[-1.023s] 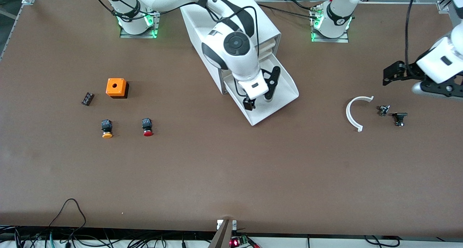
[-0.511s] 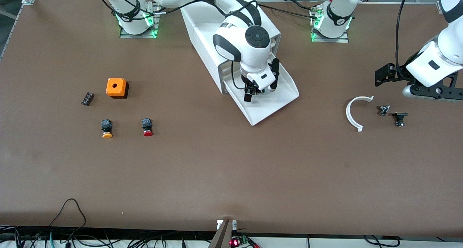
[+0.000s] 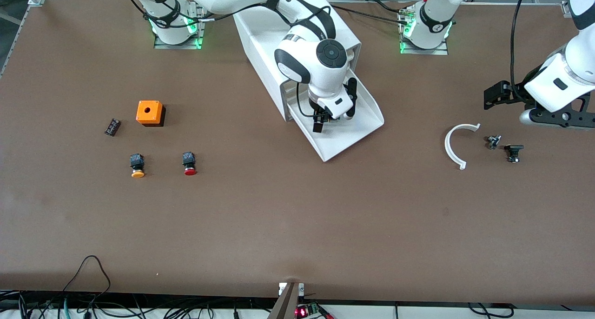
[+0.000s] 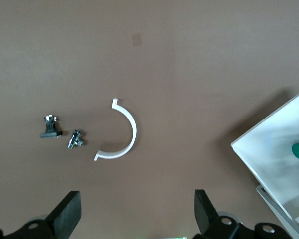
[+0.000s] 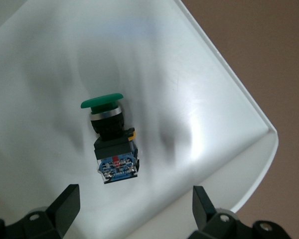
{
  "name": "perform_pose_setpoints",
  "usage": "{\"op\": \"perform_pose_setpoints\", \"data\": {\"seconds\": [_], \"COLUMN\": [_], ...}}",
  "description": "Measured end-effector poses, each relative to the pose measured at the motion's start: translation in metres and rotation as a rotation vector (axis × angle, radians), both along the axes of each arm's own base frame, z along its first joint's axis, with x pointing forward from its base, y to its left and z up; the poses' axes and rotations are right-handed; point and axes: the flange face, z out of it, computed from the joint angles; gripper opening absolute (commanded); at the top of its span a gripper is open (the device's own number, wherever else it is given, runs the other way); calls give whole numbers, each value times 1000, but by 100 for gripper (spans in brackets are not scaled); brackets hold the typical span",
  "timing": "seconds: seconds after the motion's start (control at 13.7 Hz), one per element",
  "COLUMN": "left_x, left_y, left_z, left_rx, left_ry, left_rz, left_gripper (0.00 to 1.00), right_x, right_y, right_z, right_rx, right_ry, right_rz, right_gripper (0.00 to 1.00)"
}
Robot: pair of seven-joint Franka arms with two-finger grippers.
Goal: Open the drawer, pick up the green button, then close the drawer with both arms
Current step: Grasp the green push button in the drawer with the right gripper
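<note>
Drawer (image 3: 358, 133), the lowest of the cabinet (image 3: 265, 44), stands pulled fully out toward the front camera, so the opening step looks done. The button (image 5: 111, 144), green cap and black body, lies on its side on the drawer floor, not yet lifted; from the left wrist view only its green cap shows inside the tray. Right gripper (image 3: 333, 115) is still above the drawer directly over the button, fingers spread wide to either side of it and holding nothing; no contact visible. Left gripper (image 4: 134, 214) hangs over bare table toward the left arm's end, well apart from the drawer, fingers wide apart and empty; that arm waits. A white curved piece (image 3: 455, 144) and two small dark parts (image 3: 504, 144) lie on the table near it. Judgement: roughly a third complete. Remaining: close on the button, lift it clear of the drawer, then push the drawer shut with both arms.
</note>
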Motion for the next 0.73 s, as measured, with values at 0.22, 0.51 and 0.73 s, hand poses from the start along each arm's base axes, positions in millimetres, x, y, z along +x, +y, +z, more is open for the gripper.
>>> {"op": "perform_pose_setpoints", "data": {"seconds": [0.22,0.51,0.73], "left_x": [0,1,2], "left_y": [-2,-3,-3], "left_z": [3,4,2], "left_rx": [-1,-1,-1], "left_ry": [-5,-6,-3], "left_rz": [-4,-5,-5], "left_gripper": [100,100,100], "right_x": [-3,-17,-20], "right_y": [3,14,15], "right_z": [-8,-8,-12], "right_rx": [2,1,-6], "right_ry": [2,3,8], "right_rz": [7,31,36], "right_gripper": [100,100,100]}}
